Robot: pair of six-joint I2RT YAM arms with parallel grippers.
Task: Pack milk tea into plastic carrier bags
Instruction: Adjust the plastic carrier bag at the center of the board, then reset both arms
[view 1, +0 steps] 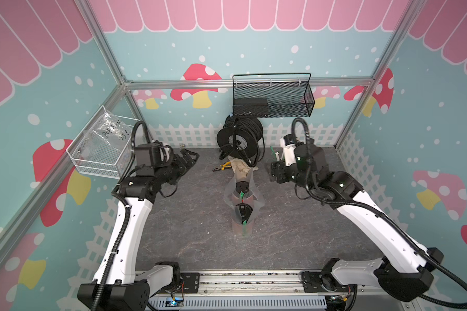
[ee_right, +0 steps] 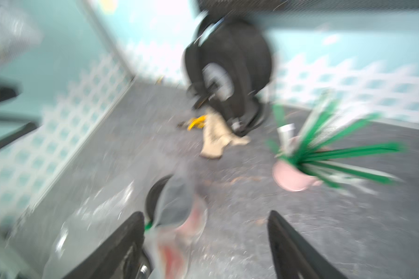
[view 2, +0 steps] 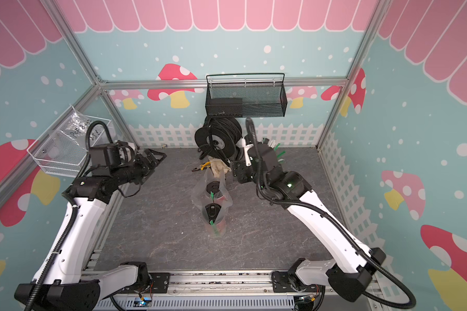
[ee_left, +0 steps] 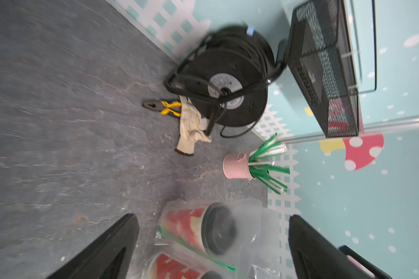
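Left gripper [ee_left: 213,216] open, milk tea [view 1: 242,212] in bag [view 1: 257,200]

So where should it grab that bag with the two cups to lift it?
Probably the handle loops of the carrier bag, from above: they seem to rise free past the upright cups, while the thin film lower down hugs them.

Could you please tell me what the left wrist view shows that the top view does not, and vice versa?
Only the left wrist: the pink cup under the straws. Only a top view: the left arm, right arm and white wire basket. Both: the two milk tea cups inside the carrier bag, cable reel, glove, pliers, black mesh basket.
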